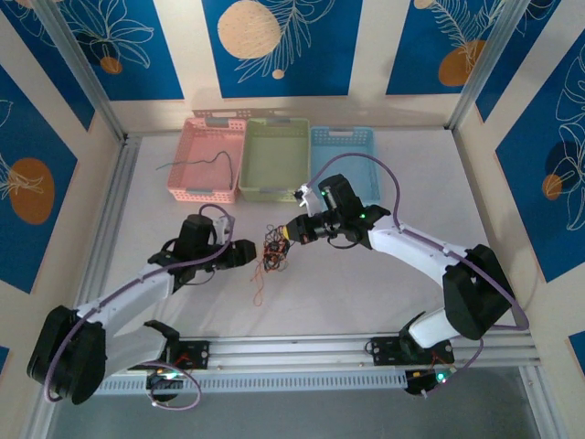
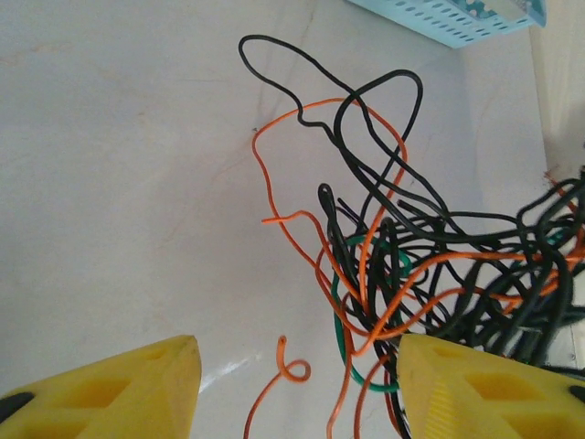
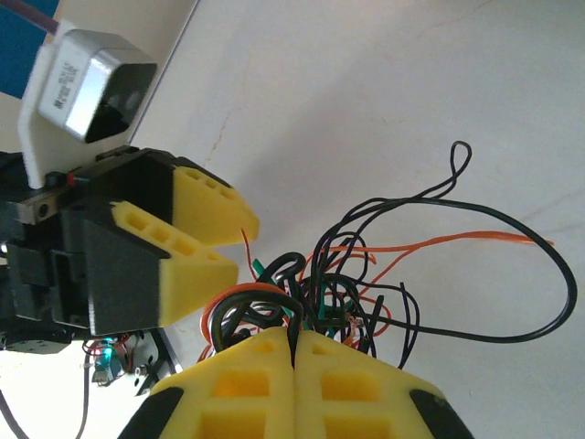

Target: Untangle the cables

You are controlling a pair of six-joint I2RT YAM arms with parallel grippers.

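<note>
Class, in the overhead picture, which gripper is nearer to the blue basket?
Right. The right gripper is just in front of the blue basket, by its left corner; the left gripper lies farther off, beyond the cable tangle.

The right gripper (image 3: 294, 340) has its yellow fingers pressed together at the bottom edge, with strands of the cables (image 3: 331, 291) caught at their tips. The black, orange and green tangle spreads over the white table (image 3: 384, 82), one long black loop reaching right. The left gripper (image 3: 245, 245) faces it from the left, jaws apart, beneath a grey camera (image 3: 91, 82).
</note>
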